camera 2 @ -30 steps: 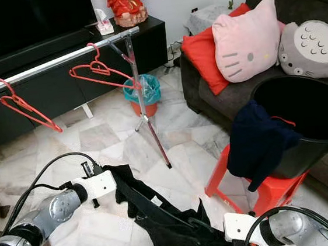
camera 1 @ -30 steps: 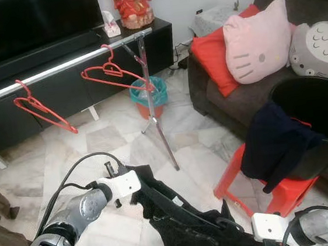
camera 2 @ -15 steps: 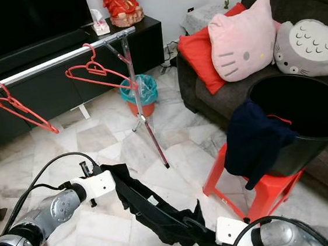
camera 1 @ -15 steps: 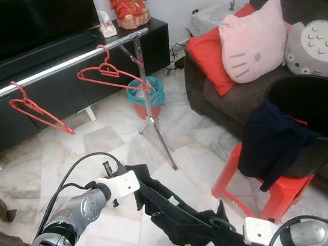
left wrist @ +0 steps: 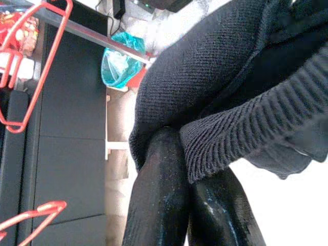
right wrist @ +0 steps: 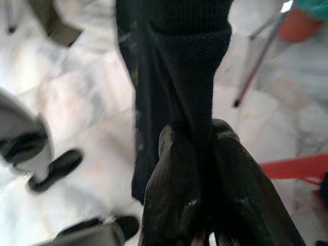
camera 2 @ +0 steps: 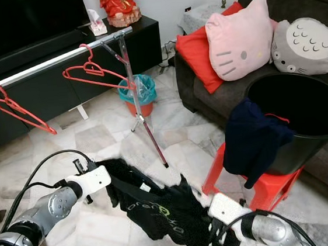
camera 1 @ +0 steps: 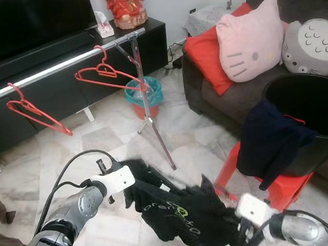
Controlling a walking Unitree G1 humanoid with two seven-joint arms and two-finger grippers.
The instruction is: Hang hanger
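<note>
Nearest, both tools pinch 1 black garment (camera 1: 176, 213) between them: the left tool (left wrist: 182, 154) has its 2 fingers closed on a knit edge, and the right tool (right wrist: 192, 141) is clamped tight on a bunched fold. The cloth sags between them above the marble floor (camera 1: 113, 146), with green lettering showing on its front.

The step in hand looks like opening this garment out between the arms. To do it well, keep both grips firm and the arms spread so the cloth stays taut and off the floor; it is soft and will droop wherever it is unsupported.

Just right of the arms, a red stool (camera 1: 258, 183) carries a black bin (camera 1: 321, 115) with a dark cloth (camera 1: 271, 141) draped over its rim (an easy snag for the right elbow). Ahead, the rack's slanted leg (camera 1: 155, 124) reaches the floor near a teal bin (camera 1: 146, 92). Farther still, the silver rail (camera 1: 52, 67) holds 2 red hangers, the left hanger (camera 1: 33, 110) and the right hanger (camera 1: 109, 76), well apart. The open floor lies left of the rack leg, before the black cabinet (camera 1: 45, 106).
</note>
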